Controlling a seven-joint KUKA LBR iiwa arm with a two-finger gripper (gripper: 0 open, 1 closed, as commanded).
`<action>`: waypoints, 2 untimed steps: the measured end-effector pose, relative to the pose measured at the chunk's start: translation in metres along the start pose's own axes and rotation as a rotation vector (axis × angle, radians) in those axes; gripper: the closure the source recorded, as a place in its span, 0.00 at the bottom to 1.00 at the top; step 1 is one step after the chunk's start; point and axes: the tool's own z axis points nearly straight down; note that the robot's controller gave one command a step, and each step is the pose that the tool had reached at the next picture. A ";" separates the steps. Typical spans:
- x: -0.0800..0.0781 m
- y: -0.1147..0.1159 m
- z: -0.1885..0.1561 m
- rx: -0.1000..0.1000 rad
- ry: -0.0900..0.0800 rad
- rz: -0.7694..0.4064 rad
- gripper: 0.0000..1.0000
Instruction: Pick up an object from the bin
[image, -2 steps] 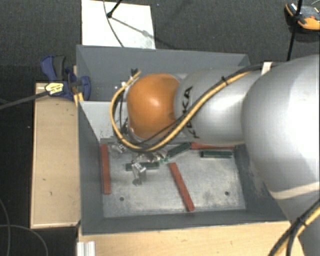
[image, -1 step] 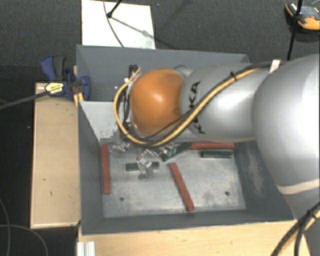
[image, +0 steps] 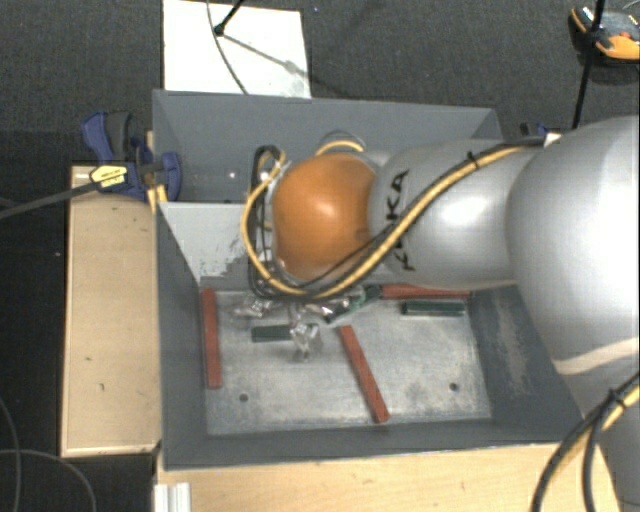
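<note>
A grey metal bin (image: 420, 375) seen from above, with a silver robot arm reaching in from the right. A rounded orange cover (image: 320, 215) on the arm's wrist hides much of the far middle of the bin.

Below the cover, the gripper (image: 302, 340) hangs low over the bin floor, left of centre. Whether its jaws are open or closed cannot be told from here, and nothing can be seen held in them.

Just to the gripper's left a small dark green bar (image: 268, 334) lies flat on the floor. It appears to touch the gripper, though the view is too poor to be sure. It is the nearest thing to pick.

A reddish-brown stick (image: 362, 374) lies slanted just to the right. Another brown stick (image: 212, 340) lies along the left wall. A second green bar (image: 433, 309) and a red stick (image: 430, 292) lie far right, under the arm.

Risks, as a judgement: the green bar is thin and flat, so the jaws may close beside or above it and only nudge it away. Going lower could scrape the metal floor. A sideways correction might knock the slanted stick.
</note>
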 end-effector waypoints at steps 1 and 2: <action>0.028 -0.009 0.006 -0.002 0.001 -0.094 0.00; 0.034 -0.012 0.006 -0.002 0.001 -0.153 0.00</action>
